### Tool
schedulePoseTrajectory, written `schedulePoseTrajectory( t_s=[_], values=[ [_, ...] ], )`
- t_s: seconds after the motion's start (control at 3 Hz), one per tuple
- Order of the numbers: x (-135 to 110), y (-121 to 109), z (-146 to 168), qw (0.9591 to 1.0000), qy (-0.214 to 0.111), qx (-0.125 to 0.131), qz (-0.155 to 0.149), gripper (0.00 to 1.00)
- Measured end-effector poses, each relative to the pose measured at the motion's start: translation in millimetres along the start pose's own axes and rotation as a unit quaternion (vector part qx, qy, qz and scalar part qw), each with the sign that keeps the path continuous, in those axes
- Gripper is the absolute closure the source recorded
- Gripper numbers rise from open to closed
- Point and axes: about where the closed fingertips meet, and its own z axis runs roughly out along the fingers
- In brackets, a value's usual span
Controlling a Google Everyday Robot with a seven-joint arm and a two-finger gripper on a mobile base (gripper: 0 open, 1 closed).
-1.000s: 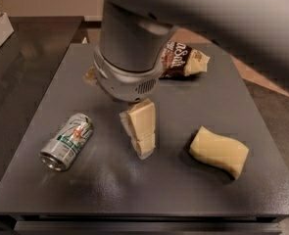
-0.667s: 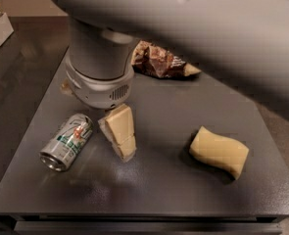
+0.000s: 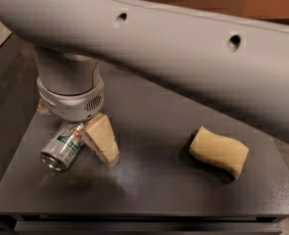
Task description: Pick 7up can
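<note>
So the small silver aluminium 7up can with green lettering (image 3: 60, 150) is lying on its side at the near-left of the dark grey metal tabletop (image 3: 154, 190), open end pointing near-left. The big grey robot arm (image 3: 183, 48) fills the whole top of the view, and its two-finger gripper (image 3: 75, 131) hangs right over the can's far end. One tan wedge-shaped finger (image 3: 101, 140) hangs above the table, near the can's right side. Only a sliver of the other finger (image 3: 42, 109) peeks out on the left of the round wrist housing. They're spread wide, not clamped on anything. A pale yellow sponge block (image 3: 218, 151) sits well apart on the right.
</note>
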Motion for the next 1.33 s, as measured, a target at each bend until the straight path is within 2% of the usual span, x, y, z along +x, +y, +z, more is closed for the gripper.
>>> schedulePoseTrajectory(
  t_s=[0.33,1.0,1.33],
  values=[
    [-6.9,-7.3,15.8,0.9993,0.006,-0.015,-0.032,0.0],
    [-12.1,-9.8,46.6,0.9958,0.02,-0.049,-0.075,0.0],
    [-12.0,-12.4,50.3,0.9943,0.031,-0.055,-0.086,0.14]
  ],
)
